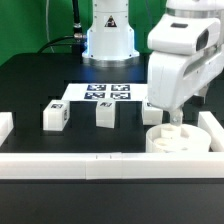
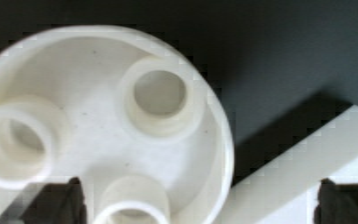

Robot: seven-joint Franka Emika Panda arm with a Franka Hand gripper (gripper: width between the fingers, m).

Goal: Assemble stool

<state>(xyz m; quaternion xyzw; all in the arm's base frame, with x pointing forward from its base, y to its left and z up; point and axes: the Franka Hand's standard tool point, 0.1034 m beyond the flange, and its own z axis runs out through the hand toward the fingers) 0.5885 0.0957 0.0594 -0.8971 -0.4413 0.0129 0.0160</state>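
Gripper (image 2: 201,203) is wide and holds nothing. Only the dark tips of the fingers (image 2: 59,200) show in the wrist view. It hangs low over the seat (image 1: 178,140), with one tip over the seat's face and the other out past the rim, by the border rail (image 2: 327,160). Touching the seat or not: cannot tell.

The seat lies flat, sockets (image 2: 158,95) up, tucked into the rail corner at the exterior view's right, just beside both runs. Three sockets show, all empty. Two of them are cut off by the edges of the wrist view.

Progress, my read: near the start. No leg is in yet. First leg (image 1: 55,116), second leg (image 1: 105,114) and third leg (image 1: 150,110) stand loose in a row on the black table (image 1: 40,80), apart from each other, near the marker board (image 1: 105,93). The third leg is nearest the seat. Left to do: all three legs into the sockets, probably after the seat is set where it's wanted.

Hidden or unclear:
- The third leg is partly behind the arm's white housing.
- In the exterior view the fingertips blur into the seat, so their height over it is unclear.
- The inside of the sockets is too soft to read.
- The leg tags are too small to read.
- Any parts beyond the frame: cannot tell.
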